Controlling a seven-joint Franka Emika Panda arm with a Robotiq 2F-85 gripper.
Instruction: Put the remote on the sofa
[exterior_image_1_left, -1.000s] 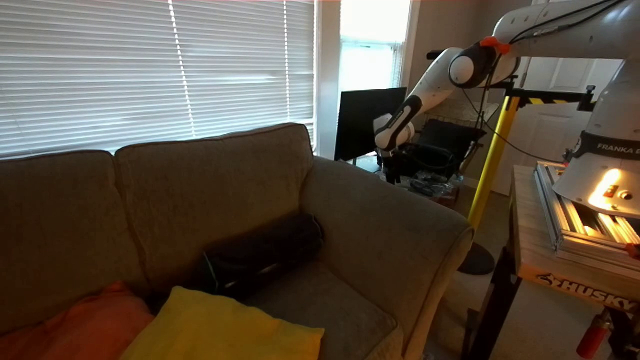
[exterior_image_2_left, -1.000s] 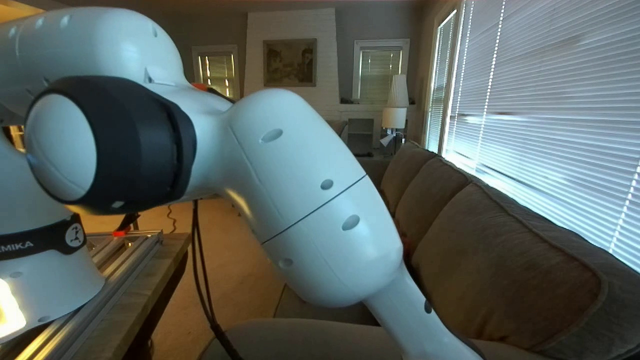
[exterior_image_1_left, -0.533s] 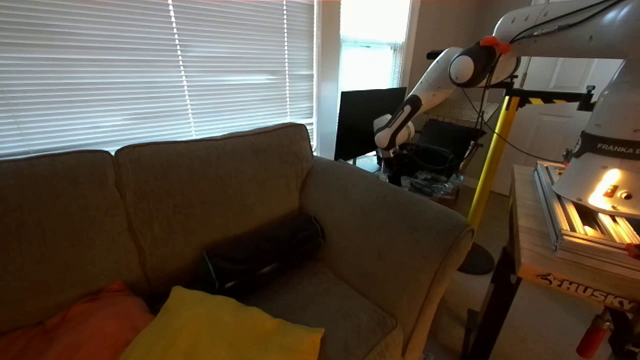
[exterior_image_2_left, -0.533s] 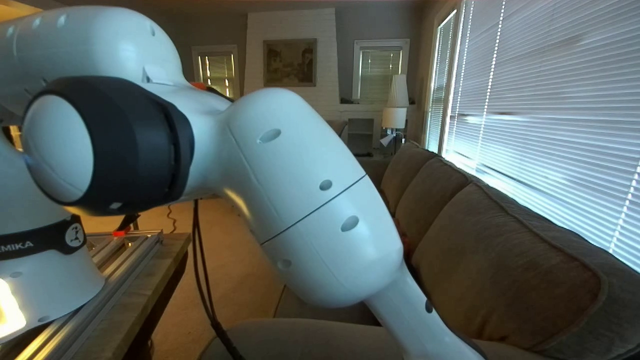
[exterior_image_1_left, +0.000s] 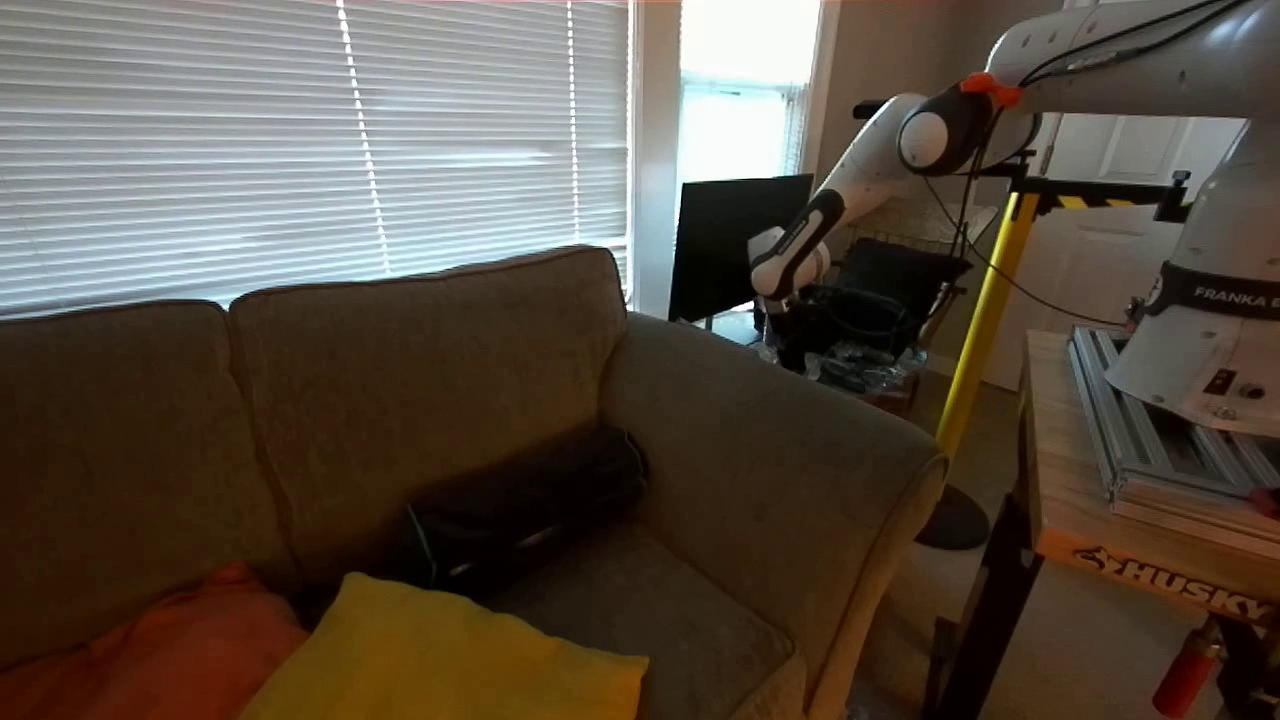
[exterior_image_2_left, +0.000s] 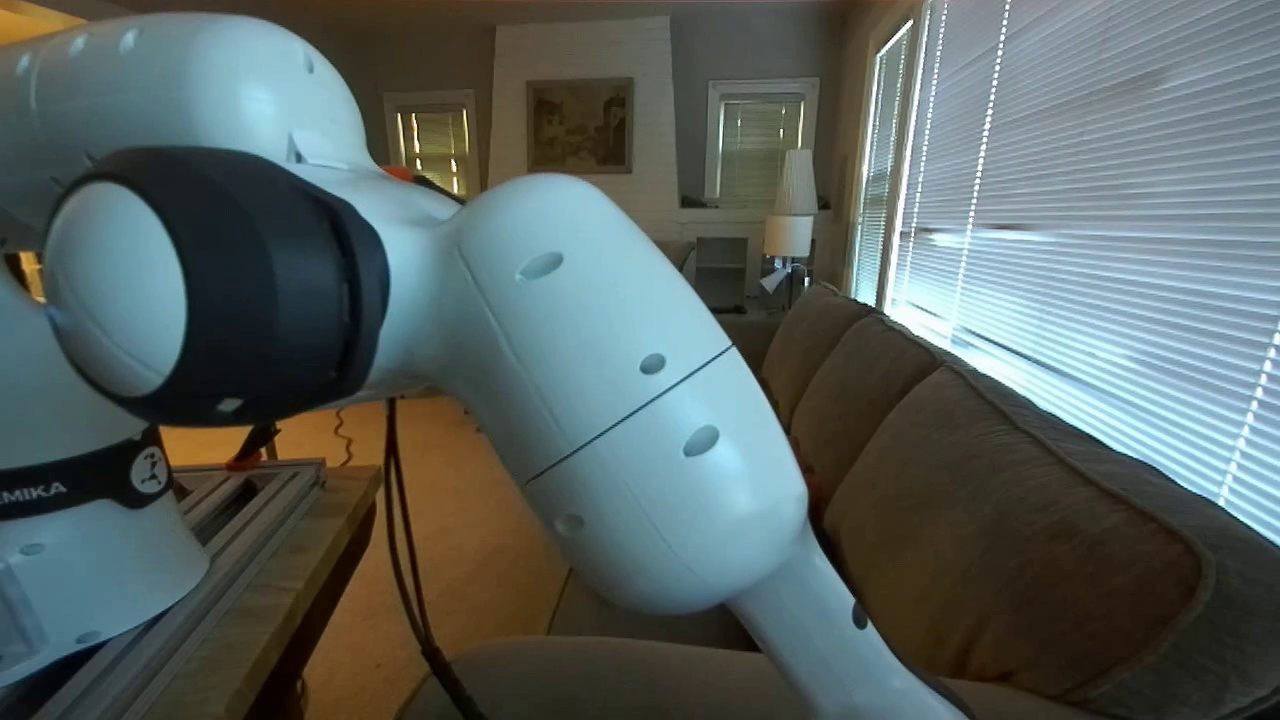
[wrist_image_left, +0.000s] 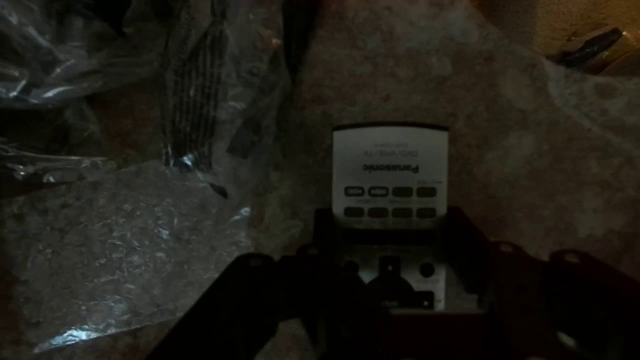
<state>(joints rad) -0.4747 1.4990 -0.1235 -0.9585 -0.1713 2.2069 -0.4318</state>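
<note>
Flat, pale remote (wrist_image_left: 390, 172) between dark fingers (wrist_image_left: 465, 250) — crinkled plastic (wrist_image_left: 150, 235) nearby

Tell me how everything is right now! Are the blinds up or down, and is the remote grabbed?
Remote: buttons up, between the jaws; held or not, too dark to tell.
Jaws: on both sides of the remote; squeezing or not, can't tell.
Arm: bent.
Sofa: has cushions on it.
Bolster: lying on the sofa.
Blinds: down.
Monitor: black, no picture showing.
Lamp: on or off, can't tell.
Plastic: wrinkled.
</note>
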